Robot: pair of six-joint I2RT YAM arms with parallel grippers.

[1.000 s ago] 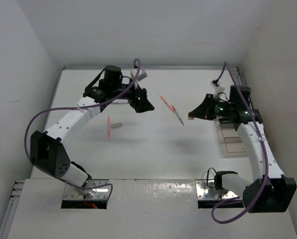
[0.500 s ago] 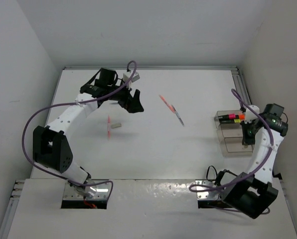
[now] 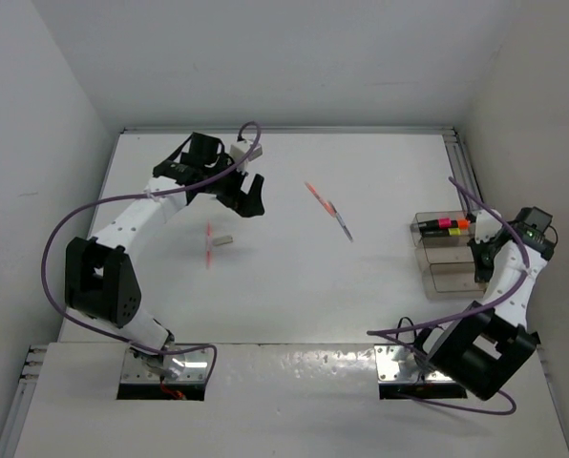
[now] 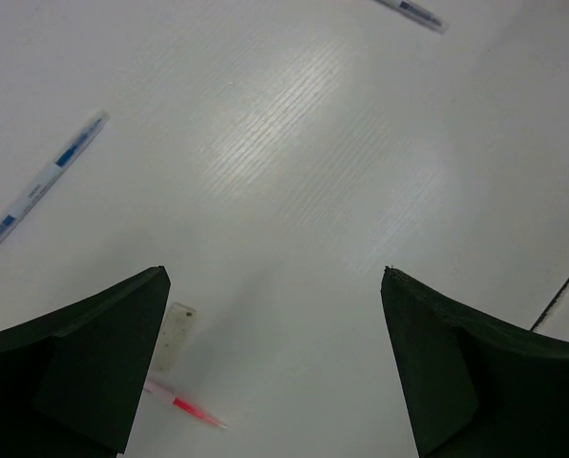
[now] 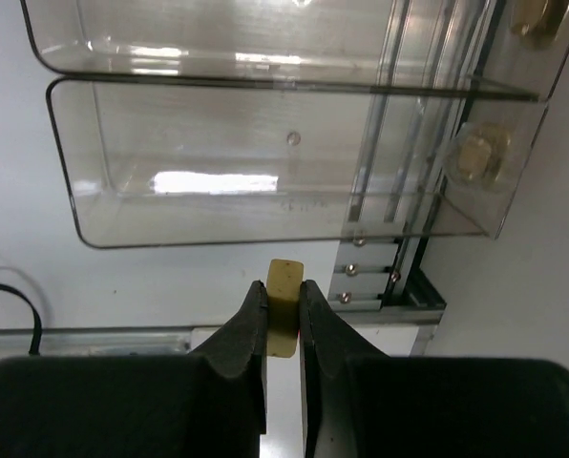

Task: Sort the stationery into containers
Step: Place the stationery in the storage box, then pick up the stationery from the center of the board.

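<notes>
White table (image 3: 294,286), white walls (image 3: 265,57), pens (image 3: 321,197) scattered

the tabletop (image 4: 294,143) under my left pincer (image 4: 274,277) is white, finely ribbed, with a soft sheen. the containers (image 5: 265,191) are clear glossy plastic — glare streaks their walls. the eraser (image 5: 285,272) in my right pincer (image 5: 283,291) looks matt and rubbery, tan. my fingers (image 5: 232,363) on both pincers — matt black plastic, faintly grainy at the edges.

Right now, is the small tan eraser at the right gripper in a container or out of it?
Out: the right gripper is shut on the eraser, outside the nearest container's wall.
</notes>
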